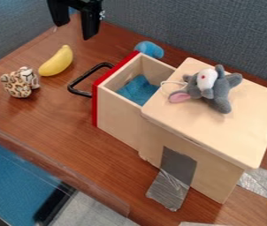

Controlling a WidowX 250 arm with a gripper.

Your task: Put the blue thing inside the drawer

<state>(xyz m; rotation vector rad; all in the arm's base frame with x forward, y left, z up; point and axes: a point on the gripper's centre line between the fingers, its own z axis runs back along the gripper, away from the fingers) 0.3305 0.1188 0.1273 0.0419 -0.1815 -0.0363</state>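
The black gripper (74,30) hangs at the top left above the table, its two fingers spread apart with nothing between them. A blue plush-like thing (149,49) lies on the table just behind the drawer's red front, to the right of the gripper and partly hidden by the drawer wall. The wooden drawer (119,115) is pulled out of its box, its black handle facing left. Inside the drawer lies a piece of blue cloth (138,90).
A grey toy mouse (210,86) lies on top of the wooden box (242,128). Left of the handle are a yellow banana (57,61) and a spotted plush toy (20,83). Grey walls (200,31) stand behind the table (53,106). Tape holds the box's side.
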